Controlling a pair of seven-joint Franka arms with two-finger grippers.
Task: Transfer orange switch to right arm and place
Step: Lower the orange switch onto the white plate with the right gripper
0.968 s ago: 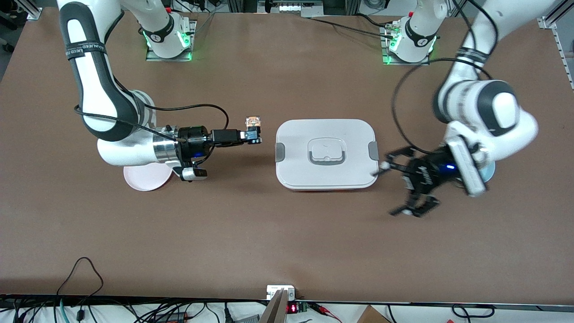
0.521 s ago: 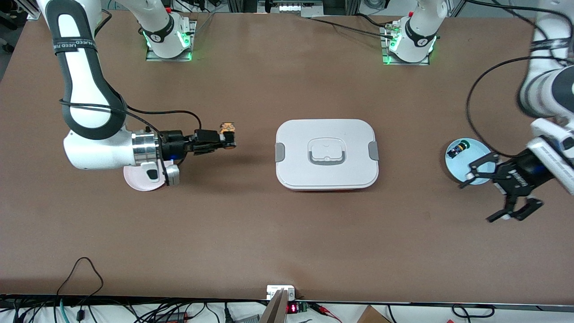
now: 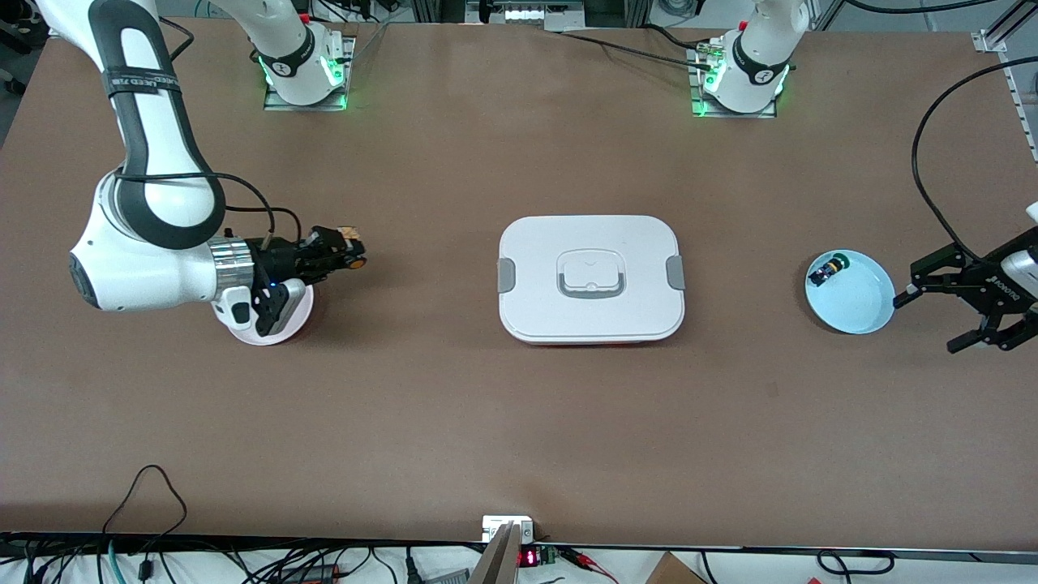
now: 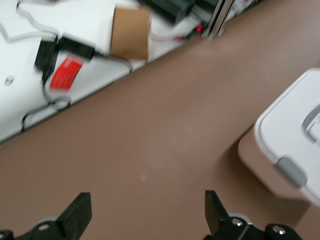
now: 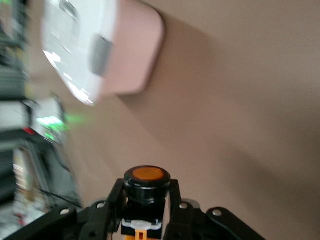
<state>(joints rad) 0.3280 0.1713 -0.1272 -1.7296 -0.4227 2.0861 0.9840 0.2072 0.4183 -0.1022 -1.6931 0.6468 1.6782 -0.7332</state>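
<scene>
My right gripper (image 3: pixel 345 253) is shut on the orange switch (image 3: pixel 353 261) and holds it in the air just beside the pink plate (image 3: pixel 263 328), toward the right arm's end of the table. In the right wrist view the orange switch (image 5: pixel 145 192) sits squeezed between the two black fingers, orange cap outward. My left gripper (image 3: pixel 969 304) is open and empty, over the table beside the light blue plate (image 3: pixel 859 312) at the left arm's end. In the left wrist view its fingertips (image 4: pixel 75 217) stand wide apart over bare table.
A white lidded container (image 3: pixel 590 278) with a grey handle sits mid-table; it also shows in the left wrist view (image 4: pixel 295 150) and the right wrist view (image 5: pixel 100 45). A green-capped black switch (image 3: pixel 827 268) lies on the light blue plate. Cables run along the front edge.
My right arm has pulled back from the container toward the pink plate, carrying the orange switch. My left arm has swung away past the light blue plate, gripper still open.
</scene>
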